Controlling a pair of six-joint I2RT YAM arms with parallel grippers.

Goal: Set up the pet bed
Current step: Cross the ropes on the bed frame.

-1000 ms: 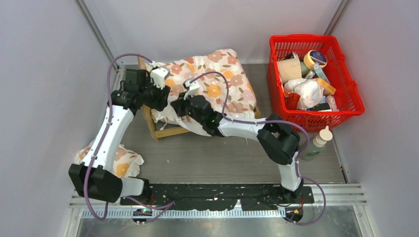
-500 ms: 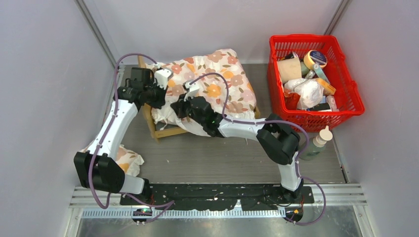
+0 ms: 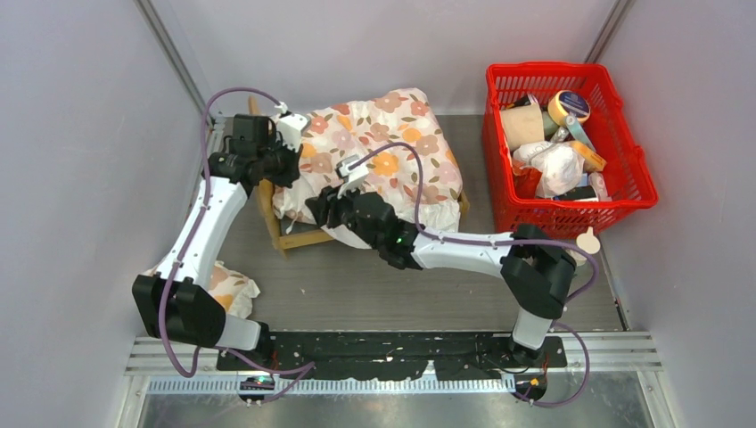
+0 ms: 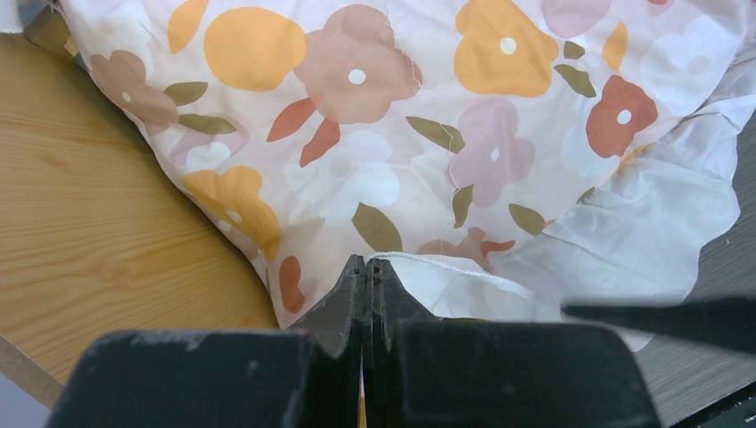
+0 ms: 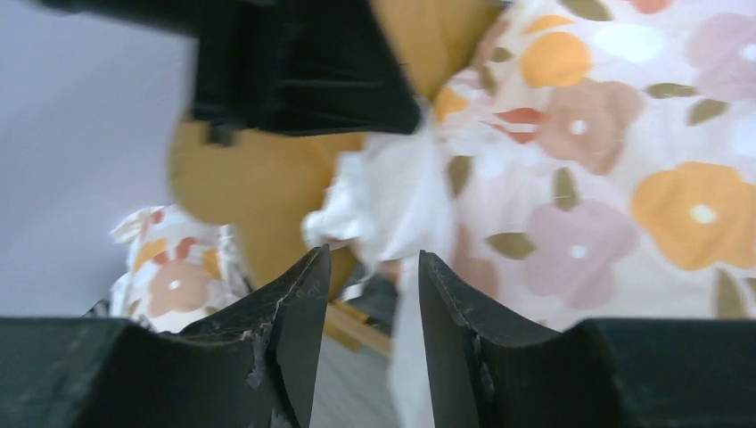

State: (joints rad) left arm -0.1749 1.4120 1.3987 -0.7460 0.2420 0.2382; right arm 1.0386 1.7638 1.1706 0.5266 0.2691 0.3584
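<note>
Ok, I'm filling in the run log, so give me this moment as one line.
left gripper: shut, tips at floral cushion edge | right gripper: open, at cushion | pet bed: under cushion

Light-wood pet bed (image 3: pixel 301 239), upright, mostly under floral cushion (image 3: pixel 392 143).

Overhead view lit brightly and evenly, faint soft shadows thrown on the desk (image 3: pixel 357 294), left wrist view kept sharp ahead of the fingers (image 4: pixel 348 299), right wrist view smeared, floral fabric (image 5: pixel 606 134) beyond the fingers (image 5: pixel 299 303) blurred, dark shape (image 5: pixel 303 62) above them defocused.
</note>
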